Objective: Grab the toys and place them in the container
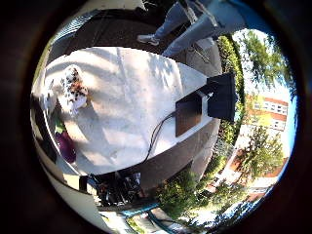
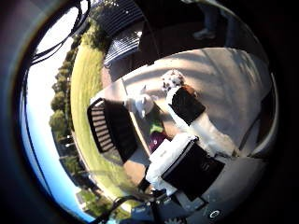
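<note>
Three toys lie near one end of a white table: a spotted plush toy, a white plush toy and a purple eggplant toy with a green top. A black slatted container stands just past the white plush, at the table's end. My hand hovers well above the table, over the toys. Its white and black fingers reach out fairly straight, touch none of the toys and hold nothing.
A flat black box and a taller black block sit at the table's other end, with a lead running across the top. A person's legs stand on the paving beyond the table. Grass lies beyond the container.
</note>
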